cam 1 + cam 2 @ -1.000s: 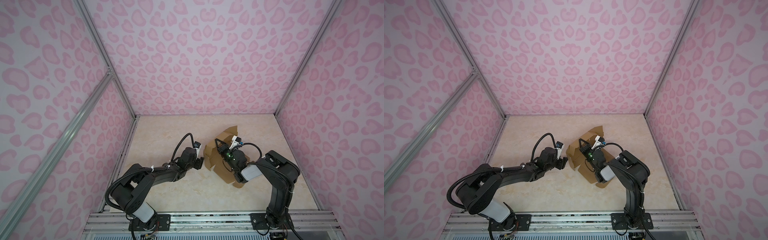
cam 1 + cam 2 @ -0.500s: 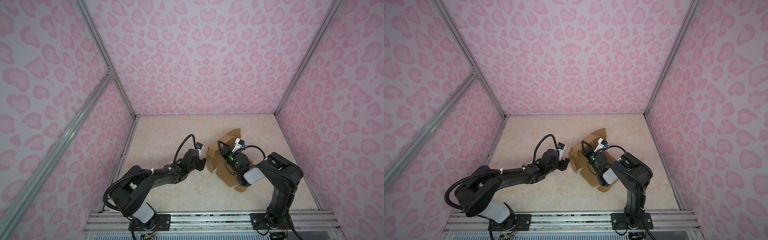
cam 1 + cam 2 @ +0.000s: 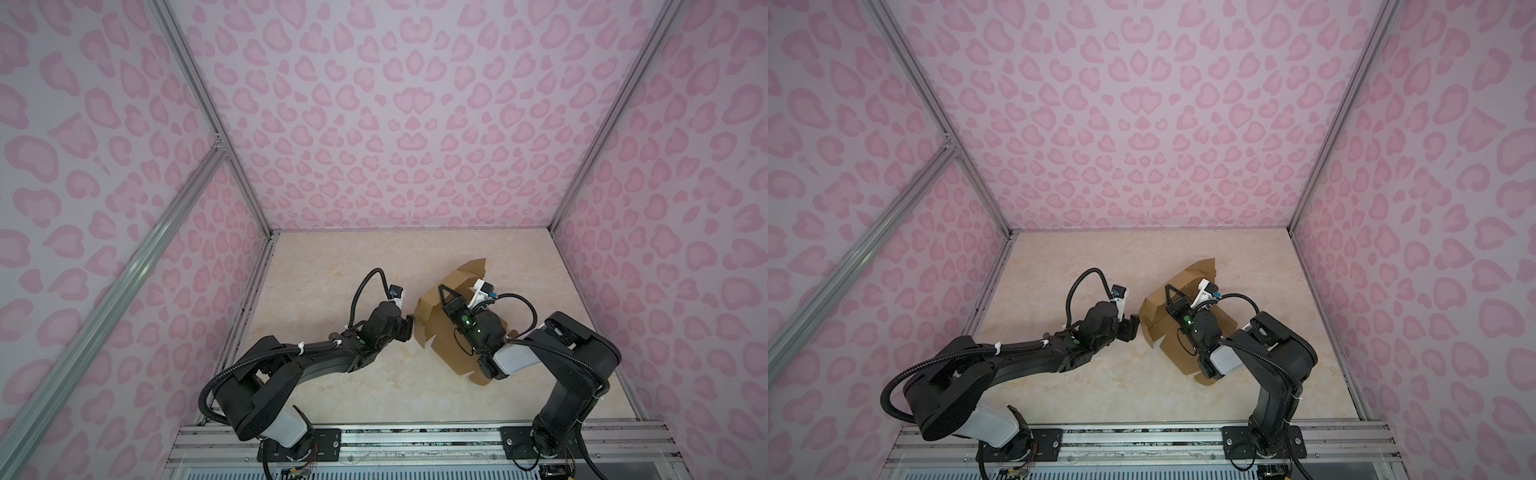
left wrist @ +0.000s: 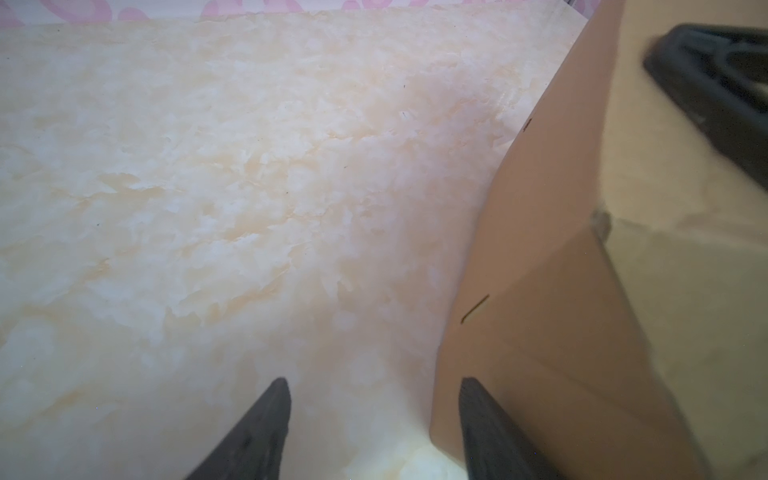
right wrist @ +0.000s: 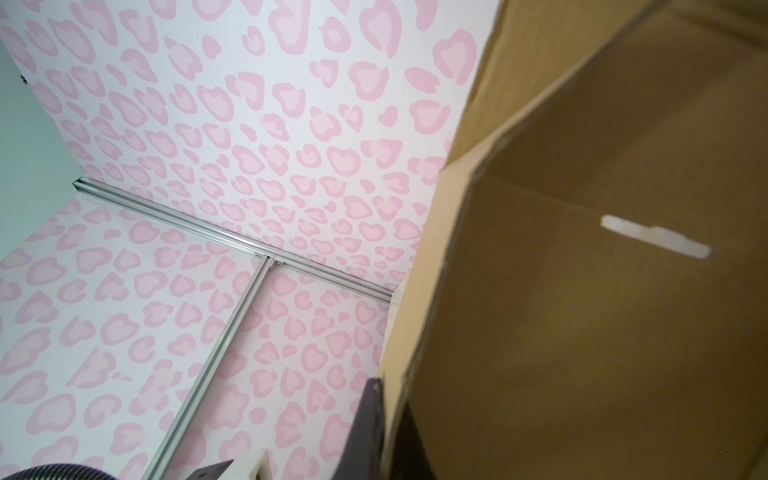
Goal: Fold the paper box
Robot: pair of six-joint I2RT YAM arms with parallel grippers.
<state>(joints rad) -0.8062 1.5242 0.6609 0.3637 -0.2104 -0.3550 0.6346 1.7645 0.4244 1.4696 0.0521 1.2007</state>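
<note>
While tilted higher, paper box (image 3: 436, 307) in right tool (image 3: 443, 291).

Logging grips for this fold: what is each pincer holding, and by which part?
Right pincer is shut on the paper box, clamping a panel's edge. Left pincer is open, holding nothing.

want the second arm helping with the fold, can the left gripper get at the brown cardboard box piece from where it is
Probably yes. The left gripper stands open beside the near wall of the brown kraft cardboard box piece, only bare table around it. The right gripper is shut on another panel, clear of that side.
</note>
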